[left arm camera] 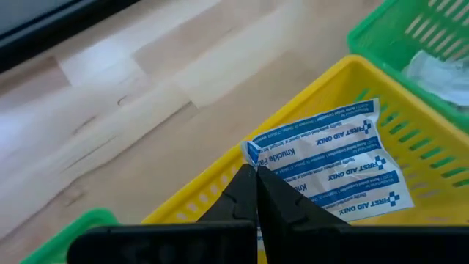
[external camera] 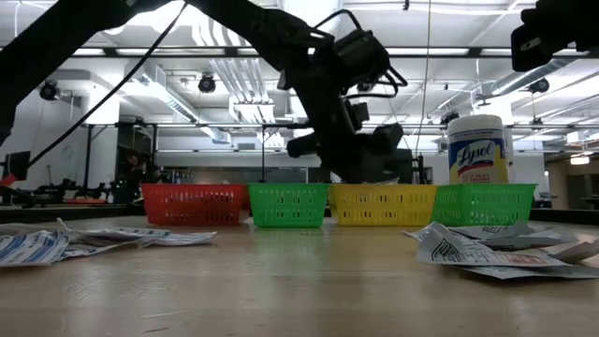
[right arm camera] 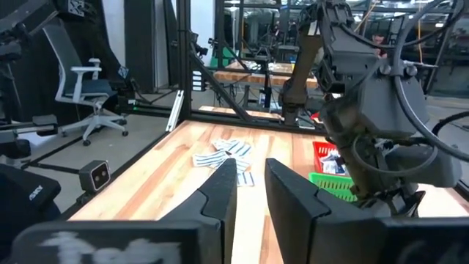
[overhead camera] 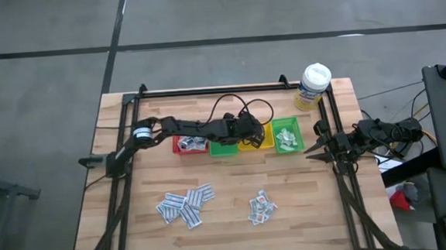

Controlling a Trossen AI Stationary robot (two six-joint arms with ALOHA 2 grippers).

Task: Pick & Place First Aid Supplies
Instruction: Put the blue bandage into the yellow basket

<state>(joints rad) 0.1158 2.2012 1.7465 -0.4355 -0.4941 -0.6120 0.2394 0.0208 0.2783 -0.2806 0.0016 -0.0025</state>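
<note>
Left gripper [left arm camera: 256,183]: mine, over the yellow bin [overhead camera: 256,138] in the row of four at the back of the table [overhead camera: 136,223]. My fingers are pressed together on the corner of a blue-printed bandage packet [left arm camera: 330,165] — it hangs over the inside of that bin.

Right gripper [right arm camera: 251,192]: waiting at the right edge of the table, well apart from the bins. A narrow gap shows between my two fingers, nothing in it.

Loose packets: one pile [overhead camera: 185,205] lies on the front left of the table, a smaller pile [overhead camera: 261,207] front centre-right.

Bins: red bin [overhead camera: 189,144] and far-right green bin [overhead camera: 288,135] each already hold white packets. The other green bin [overhead camera: 224,148] sits between red and yellow — I cannot tell its contents.

Bottle [overhead camera: 313,86]: upright behind the bins, back right corner.
</note>
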